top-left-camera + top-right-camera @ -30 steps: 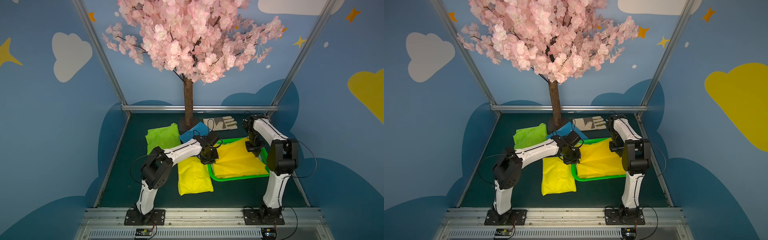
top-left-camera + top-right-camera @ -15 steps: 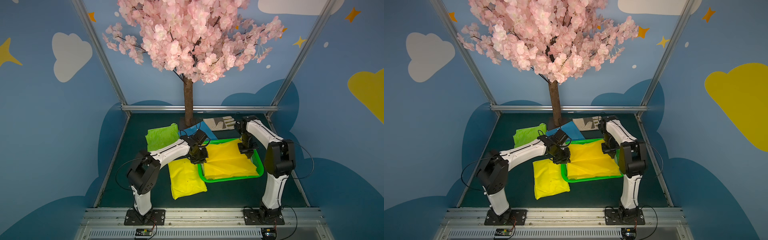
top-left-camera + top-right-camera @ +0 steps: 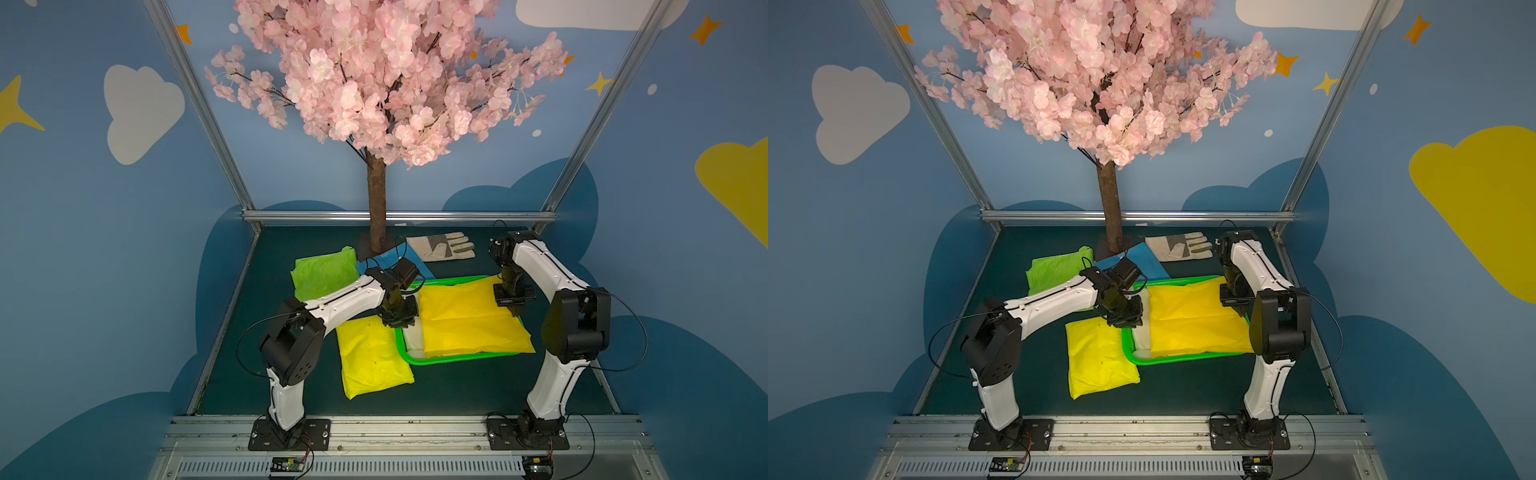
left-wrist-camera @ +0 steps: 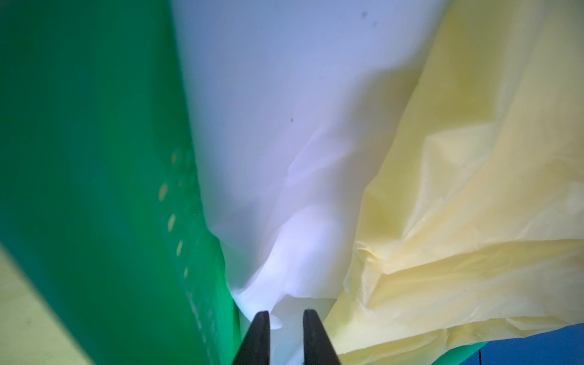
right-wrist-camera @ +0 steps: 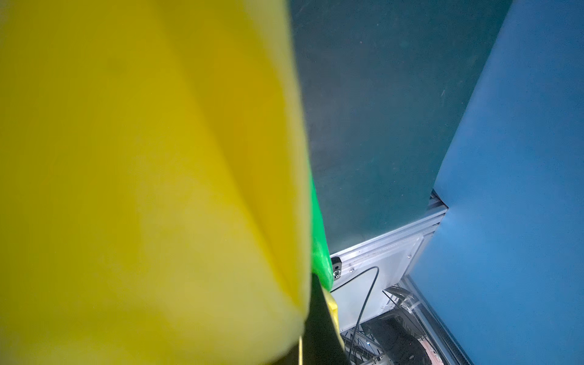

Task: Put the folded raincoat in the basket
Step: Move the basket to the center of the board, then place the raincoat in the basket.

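Yellow folded plastic raincoat [image 3: 469, 320] is seen laid in the bright green perforated plastic basket [image 3: 402, 347], over a white folded raincoat [image 3: 413, 337]; release step is judged in hand. Left gripper [image 4: 286, 316] is slightly spread at the basket's edge, nothing pinched; right gripper [image 3: 514, 309] is pressed together on the yellow raincoat's edge. Next, that pinch must be let go. Counted: five folded raincoats, one basket, one grey work glove [image 3: 442, 246].
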`<action>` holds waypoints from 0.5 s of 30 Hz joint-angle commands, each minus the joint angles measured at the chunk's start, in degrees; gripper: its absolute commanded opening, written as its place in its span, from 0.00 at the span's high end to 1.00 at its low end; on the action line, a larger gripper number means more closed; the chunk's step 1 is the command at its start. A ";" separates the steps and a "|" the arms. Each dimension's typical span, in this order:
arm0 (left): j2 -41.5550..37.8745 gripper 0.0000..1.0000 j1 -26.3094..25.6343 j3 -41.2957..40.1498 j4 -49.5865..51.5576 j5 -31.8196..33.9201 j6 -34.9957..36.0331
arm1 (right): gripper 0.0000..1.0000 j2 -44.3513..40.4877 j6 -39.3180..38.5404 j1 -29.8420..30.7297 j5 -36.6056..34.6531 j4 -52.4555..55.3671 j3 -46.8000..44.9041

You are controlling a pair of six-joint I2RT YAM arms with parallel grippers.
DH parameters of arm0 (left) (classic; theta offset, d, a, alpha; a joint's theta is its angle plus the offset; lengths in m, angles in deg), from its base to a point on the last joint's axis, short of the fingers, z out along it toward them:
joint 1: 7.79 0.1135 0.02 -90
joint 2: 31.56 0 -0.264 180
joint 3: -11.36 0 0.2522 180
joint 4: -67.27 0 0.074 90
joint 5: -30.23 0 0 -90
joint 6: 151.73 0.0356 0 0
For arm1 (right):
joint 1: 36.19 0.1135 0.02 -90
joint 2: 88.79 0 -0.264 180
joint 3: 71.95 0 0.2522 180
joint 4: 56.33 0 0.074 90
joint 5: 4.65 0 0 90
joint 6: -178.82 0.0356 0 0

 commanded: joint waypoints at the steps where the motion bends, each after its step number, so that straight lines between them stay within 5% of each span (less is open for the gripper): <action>1: -1.28 0.66 -0.09 0.10 1.12 0.41 0.58 | 1.00 1.55 -0.50 1.45 1.18 -0.54 0.33; 6: -4.11 0.52 0.01 -2.37 -5.45 -2.95 1.29 | 1.00 2.02 -0.49 2.00 1.38 -0.55 0.33; 15: 1.26 0.56 0.35 -0.87 -8.39 -3.40 3.31 | 1.00 2.19 -0.66 2.05 1.33 -0.54 0.24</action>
